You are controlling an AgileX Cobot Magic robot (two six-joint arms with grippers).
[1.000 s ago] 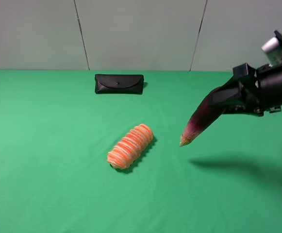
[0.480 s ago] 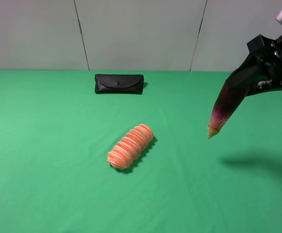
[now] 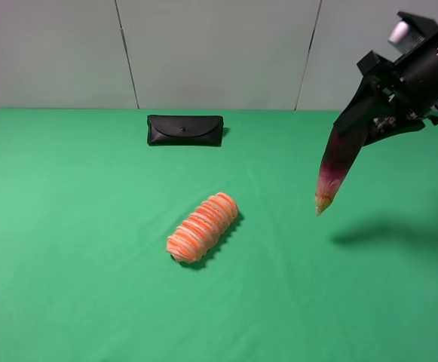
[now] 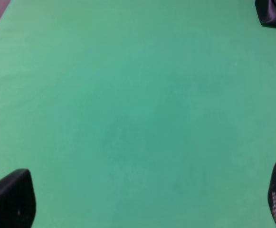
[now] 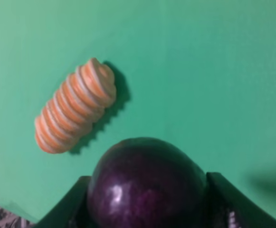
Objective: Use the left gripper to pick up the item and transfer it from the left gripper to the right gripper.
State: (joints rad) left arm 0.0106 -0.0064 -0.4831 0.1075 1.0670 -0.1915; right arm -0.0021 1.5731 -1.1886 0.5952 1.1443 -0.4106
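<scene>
The item, a dark purple eggplant (image 3: pixel 338 167) with a pale pointed tip, hangs tip-down in the air at the right, well above the green table (image 3: pixel 90 286). My right gripper (image 3: pixel 369 121) is shut on its thick end. In the right wrist view the glossy eggplant (image 5: pixel 145 190) fills the space between the two black fingers (image 5: pixel 69 209). My left gripper (image 4: pixel 145 197) is out of the exterior high view. In the left wrist view its two fingertips (image 4: pixel 9 199) stand wide apart, open and empty over bare green table.
An orange-and-white ribbed roll (image 3: pixel 202 226) lies near the table's middle and shows in the right wrist view (image 5: pixel 76 111). A black flat pouch (image 3: pixel 185 130) lies at the back near the wall, and its corner shows in the left wrist view (image 4: pixel 273 12).
My right gripper has risen and moved right with the eggplant. The eggplant has swung somewhat steeper but is still slanted, tip down. The roll and pouch have not moved.
</scene>
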